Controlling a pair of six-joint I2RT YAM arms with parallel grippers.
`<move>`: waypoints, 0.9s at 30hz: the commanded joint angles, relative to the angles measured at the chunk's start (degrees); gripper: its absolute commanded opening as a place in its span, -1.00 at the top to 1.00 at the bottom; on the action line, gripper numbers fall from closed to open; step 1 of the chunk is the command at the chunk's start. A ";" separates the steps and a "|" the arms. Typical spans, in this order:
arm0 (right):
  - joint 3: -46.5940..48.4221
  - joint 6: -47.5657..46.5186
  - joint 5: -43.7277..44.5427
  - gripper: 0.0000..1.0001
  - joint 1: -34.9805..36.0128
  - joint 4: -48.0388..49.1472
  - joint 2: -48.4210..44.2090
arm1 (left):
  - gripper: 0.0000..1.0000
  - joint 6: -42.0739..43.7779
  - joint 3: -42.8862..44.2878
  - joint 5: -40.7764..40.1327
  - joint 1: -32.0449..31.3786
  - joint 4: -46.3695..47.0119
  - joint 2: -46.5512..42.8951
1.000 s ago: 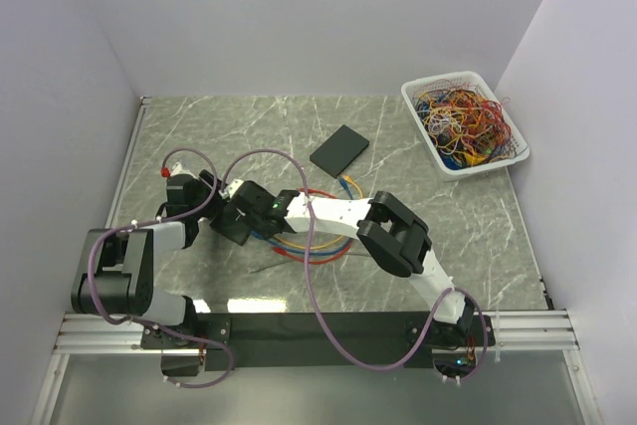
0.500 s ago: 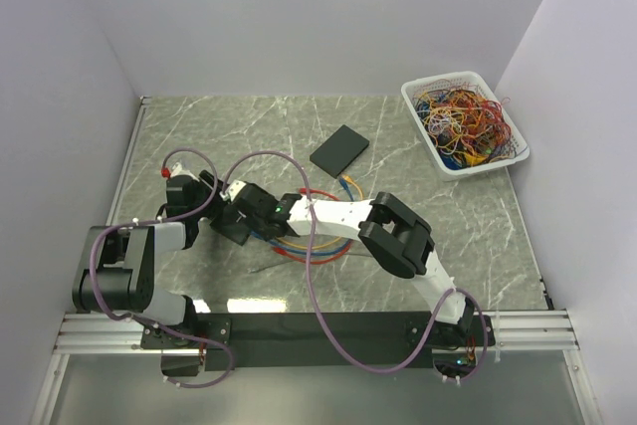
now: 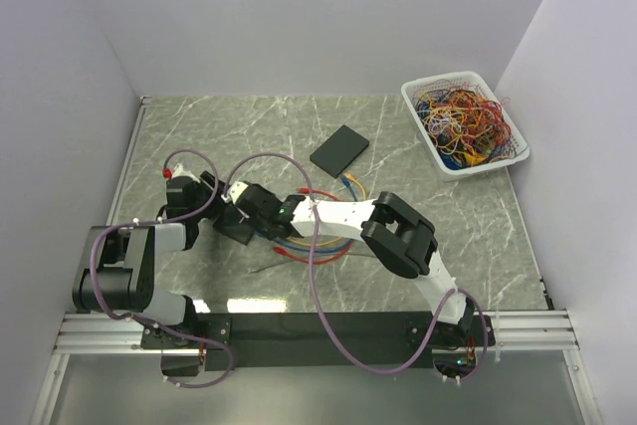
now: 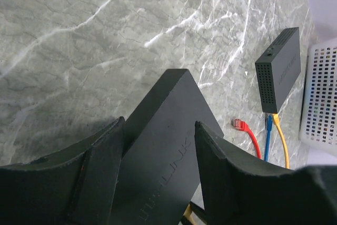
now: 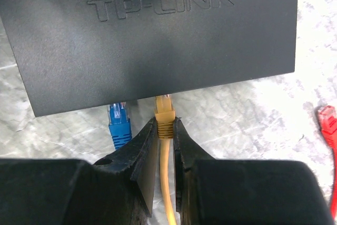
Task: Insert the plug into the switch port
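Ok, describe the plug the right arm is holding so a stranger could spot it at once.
Find the black TP-LINK switch clamped in the left end effector. Two plugs sit side by side at its edge. Yours is the yellow plug, pinched in the right end effector; the blue plug beside it is ungripped, and the red plug lies apart on the table.

Lab enclosure (white walls (image 3: 299, 7)) around a marble-look table (image 3: 249, 126).
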 commanded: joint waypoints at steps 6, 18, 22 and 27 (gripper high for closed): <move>5.03 -3.30 1.62 1.00 -1.66 8.81 -1.51 | -0.22 -1.50 -3.18 6.02 -2.43 -0.67 1.37; -0.76 -7.96 -6.38 1.00 -1.48 19.00 -6.78 | -0.20 -1.76 -3.45 7.34 -4.71 3.02 5.42; 0.20 -7.78 -7.26 1.00 -1.57 23.04 -5.91 | -0.20 -2.03 -3.36 7.25 -6.20 3.64 5.86; 2.92 -6.29 -10.25 1.00 -1.48 28.32 -3.89 | -0.19 -2.29 -3.71 7.07 -7.53 4.52 7.00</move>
